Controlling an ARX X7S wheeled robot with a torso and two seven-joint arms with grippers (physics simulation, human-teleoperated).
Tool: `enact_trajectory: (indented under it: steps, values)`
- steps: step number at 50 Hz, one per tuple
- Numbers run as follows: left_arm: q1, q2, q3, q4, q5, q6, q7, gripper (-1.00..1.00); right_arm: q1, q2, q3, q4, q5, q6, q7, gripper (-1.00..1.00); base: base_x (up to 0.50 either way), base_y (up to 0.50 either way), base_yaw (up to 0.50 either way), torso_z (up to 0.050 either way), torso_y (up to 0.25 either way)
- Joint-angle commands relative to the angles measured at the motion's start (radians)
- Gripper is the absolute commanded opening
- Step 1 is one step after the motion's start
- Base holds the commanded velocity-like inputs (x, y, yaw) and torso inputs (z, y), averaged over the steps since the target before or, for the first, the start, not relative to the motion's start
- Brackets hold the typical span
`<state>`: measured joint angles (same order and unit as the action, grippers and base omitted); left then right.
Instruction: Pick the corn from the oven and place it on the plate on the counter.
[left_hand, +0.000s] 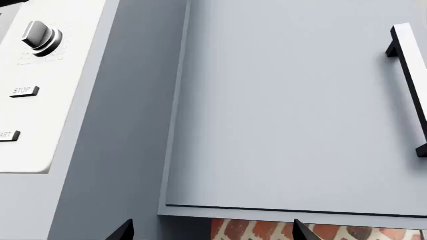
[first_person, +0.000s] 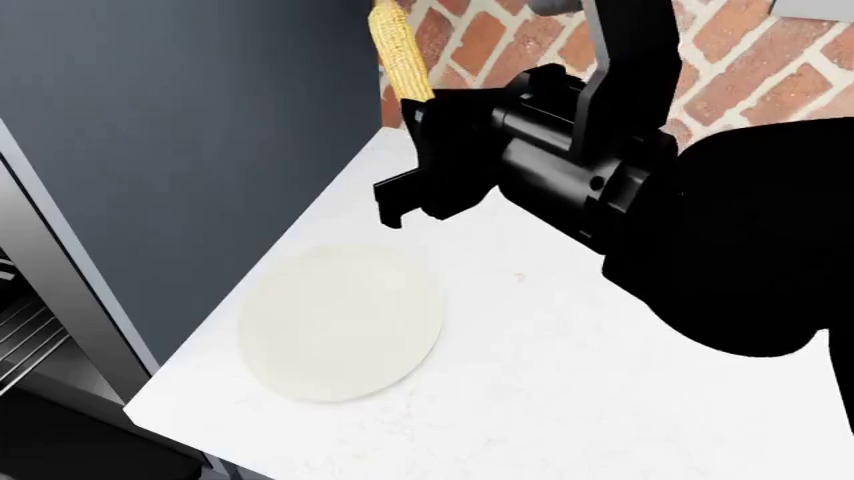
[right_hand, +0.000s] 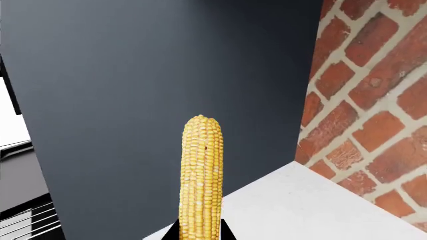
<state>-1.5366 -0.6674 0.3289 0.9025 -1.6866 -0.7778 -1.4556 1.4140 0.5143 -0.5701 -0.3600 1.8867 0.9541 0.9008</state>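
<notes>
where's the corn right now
The corn is held upright in the right gripper, in the air above the counter near the brick wall, beyond the plate and not on it.

Bright, even simulator lighting with sharp focus throughout. The smooth white countertop slab (first_person: 561, 380) shows no glare; the black right arm (first_person: 721, 250) renders nearly featureless.

Back wall: red brick wall (first_person: 467, 40) with pale mortar.
Side panel: tall dark grey panel (right_hand: 153, 100).
Cabinet: pale grey cabinet door (left_hand: 287, 110), silver-white bar handle (left_hand: 412, 85).
</notes>
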Motion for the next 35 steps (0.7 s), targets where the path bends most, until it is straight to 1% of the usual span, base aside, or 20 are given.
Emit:
enact_trajectory:
  steps: [1,11,14,18,35]
  values:
    - [0.002,-0.003,0.001,0.005,-0.003,0.006,-0.005,1.0,-0.034,-0.016,-0.034,0.089,-0.147,0.023,-0.137,-1.0,0.0,0.0,0.0,0.0,0.0]
    - [0.009,-0.002,0.004,0.007,0.003,0.011,-0.004,1.0,-0.026,-0.072,-0.089,0.182,-0.25,0.029,-0.255,-1.0,0.0,0.0,0.0,0.0,0.001]
    - [0.007,0.001,0.007,0.007,0.003,0.011,-0.005,1.0,-0.024,-0.102,-0.118,0.235,-0.308,0.021,-0.321,-1.0,0.0,0.0,0.0,0.0,0.0]
    - [0.001,-0.001,0.009,0.007,-0.003,0.011,-0.01,1.0,-0.026,-0.127,-0.142,0.279,-0.352,0.009,-0.372,-1.0,0.0,0.0,0.0,0.0,0.0]
    - [-0.01,0.005,0.019,0.0,0.0,0.012,-0.006,1.0,-0.099,-0.151,-0.212,0.379,-0.457,-0.033,-0.473,-1.0,0.0,0.0,0.0,0.0,0.001]
